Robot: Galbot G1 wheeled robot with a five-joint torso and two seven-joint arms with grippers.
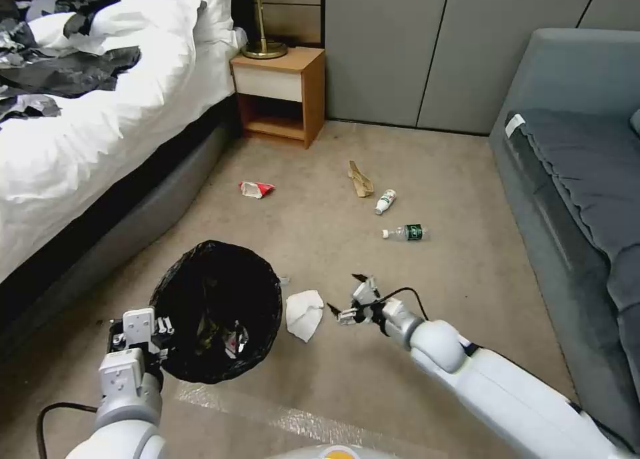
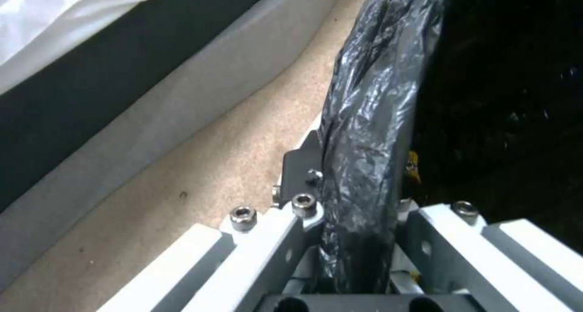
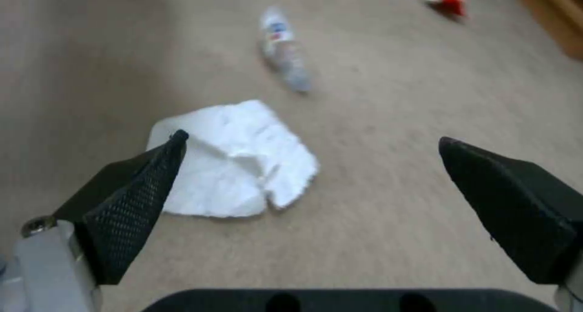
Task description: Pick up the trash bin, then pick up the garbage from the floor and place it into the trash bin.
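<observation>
While the left gripper point(image 1: 155, 331) clamps the trash bin point(image 1: 217, 310) rim, the right gripper point(image 1: 348, 304), wide open and empty, hovers just right of the white tissue point(image 1: 304, 314).

- Glossy, crinkled black plastic lines the trash bin point(image 1: 215, 310).
- The tissue point(image 1: 303, 314) is soft creased paper.
- The carpet point(image 1: 460, 272) is matt, short-piled.
- The nightstand point(image 1: 283, 92) is smooth wood.

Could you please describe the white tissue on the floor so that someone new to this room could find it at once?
Start at the trash bin, black-lined, held at its rim by the left gripper beside the bed. Just off the bin's sofa-facing side, on the carpet, lies the crumpled white tissue, with the open right gripper close by. Unlike the bottles and red-white packet farther off, it is plain white, soft paper.
</observation>
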